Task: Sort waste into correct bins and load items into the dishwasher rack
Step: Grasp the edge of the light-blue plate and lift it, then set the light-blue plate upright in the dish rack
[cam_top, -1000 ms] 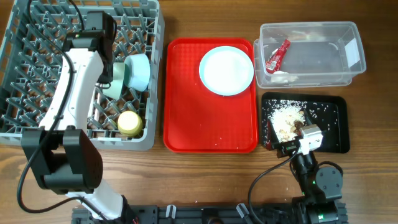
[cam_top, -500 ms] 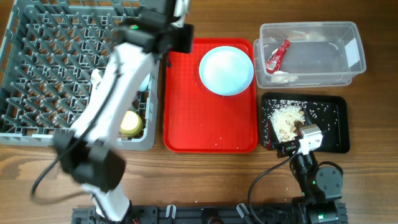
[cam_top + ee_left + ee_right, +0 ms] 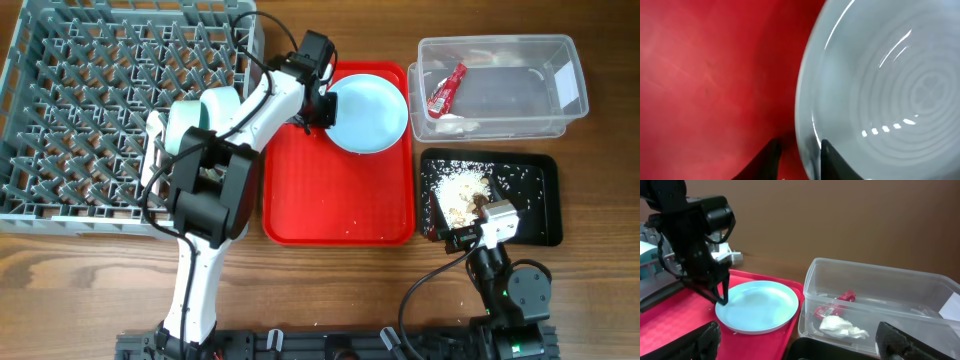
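The plate [image 3: 370,115] sits on the red tray [image 3: 330,200], at the far end next to the tub [image 3: 500,42]. The left gripper [image 3: 800,160] is down at its left rim, jaws apart with one finger either side of the edge, not clamped as far as I can tell. Makes sense, a flat plate only gives you the rim to pinch. The rack [image 3: 90,100] is just left of the tray, so short carry. The right gripper [image 3: 800,347] waits wide open and empty by the black tray [image 3: 535,170]. The wrapper [image 3: 447,88] is in the tub, scraps [image 3: 460,188] in the black tray.
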Tool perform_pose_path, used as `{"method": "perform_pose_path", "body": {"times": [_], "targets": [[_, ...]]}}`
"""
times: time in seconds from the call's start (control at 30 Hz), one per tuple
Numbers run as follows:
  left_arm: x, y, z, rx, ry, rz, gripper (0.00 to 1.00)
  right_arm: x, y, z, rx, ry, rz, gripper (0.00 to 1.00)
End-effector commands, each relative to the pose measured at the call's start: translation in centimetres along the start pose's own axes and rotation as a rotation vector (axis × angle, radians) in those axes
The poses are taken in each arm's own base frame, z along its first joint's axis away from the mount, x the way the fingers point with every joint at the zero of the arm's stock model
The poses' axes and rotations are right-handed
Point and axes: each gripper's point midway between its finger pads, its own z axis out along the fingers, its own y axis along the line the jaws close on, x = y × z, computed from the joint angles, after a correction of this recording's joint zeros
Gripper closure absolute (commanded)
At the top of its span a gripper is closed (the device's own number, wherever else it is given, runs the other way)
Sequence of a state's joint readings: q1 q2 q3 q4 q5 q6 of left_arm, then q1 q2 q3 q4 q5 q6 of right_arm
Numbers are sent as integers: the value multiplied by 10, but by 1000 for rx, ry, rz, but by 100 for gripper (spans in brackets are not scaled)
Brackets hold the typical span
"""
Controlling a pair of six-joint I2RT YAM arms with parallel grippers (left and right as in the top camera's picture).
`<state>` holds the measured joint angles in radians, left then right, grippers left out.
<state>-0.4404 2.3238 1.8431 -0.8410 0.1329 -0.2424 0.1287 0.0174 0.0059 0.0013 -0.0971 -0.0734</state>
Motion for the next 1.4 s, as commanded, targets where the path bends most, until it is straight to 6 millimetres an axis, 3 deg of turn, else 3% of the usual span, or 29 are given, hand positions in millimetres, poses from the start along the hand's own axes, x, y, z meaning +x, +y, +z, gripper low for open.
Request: {"method": "perform_pose_path", "body": {"times": [0.0, 0.07, 0.13, 0.23, 0.4, 0.43, 0.47, 0.53, 0.6, 0.7, 0.8, 0.93, 1.13, 1.37], "targets": [[13, -1, 10, 2, 50, 3, 79, -3, -1, -1, 1, -15, -6, 0], [19, 1, 10, -6, 76, 0, 96, -3, -1, -1, 1, -14, -6, 0], [23, 4, 1, -14, 97, 28, 96, -3, -1, -1, 1, -14, -7, 0], [10, 12, -42, -44, 53, 47, 96, -3, -1, -1, 1, -14, -6, 0], [-23, 57, -190, -374, -198, 39, 96, -3, -1, -1, 1, -14, -7, 0], [-23, 71, -229, -481, -262, 28, 96, -3, -1, -1, 1, -14, -7, 0], [-21, 79, -250, -538, -297, 20, 96, -3, -1, -1, 1, -14, -6, 0], [-1, 113, -325, -770, -391, -15, 96, -3, -1, -1, 1, -14, -6, 0], [18, 132, -368, -917, -424, -35, 96, -3, -1, -1, 1, -14, -6, 0], [34, 149, -408, -1059, -461, -61, 96, -3, -1, -1, 1, -14, -7, 0], [45, 167, -422, -1175, -419, -67, 96, -3, -1, -1, 1, -14, -6, 0], [46, 197, -412, -1208, -383, -138, 96, -3, -1, -1, 1, -14, -7, 0], [67, 271, -396, -1289, -281, -310, 96, -3, -1, -1, 1, -14, -7, 0], [61, 299, -382, -1261, -286, -353, 96, -3, -1, -1, 1, -14, -7, 0]]}}
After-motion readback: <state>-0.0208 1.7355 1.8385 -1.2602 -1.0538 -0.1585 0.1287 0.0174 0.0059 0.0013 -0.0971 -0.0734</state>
